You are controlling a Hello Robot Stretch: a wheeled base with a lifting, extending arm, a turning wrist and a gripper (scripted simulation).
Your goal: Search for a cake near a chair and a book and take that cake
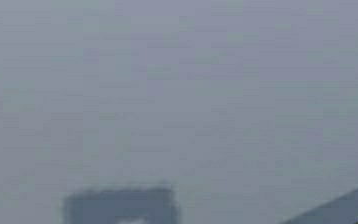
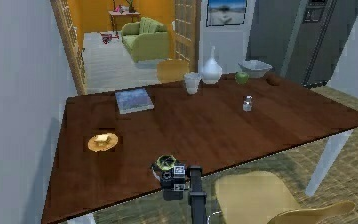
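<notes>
Cake (image 2: pixel 103 142) — apart, left of tool (image 2: pixel 165 165)

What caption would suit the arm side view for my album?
The arm reaches over a dark wooden table bearing a book, a round orange thing and a vase, chair alongside.

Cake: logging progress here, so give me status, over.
Gripper at table near edge, load unclear. Likely cake on it, left of gripper in view. Bare wood between.
</notes>
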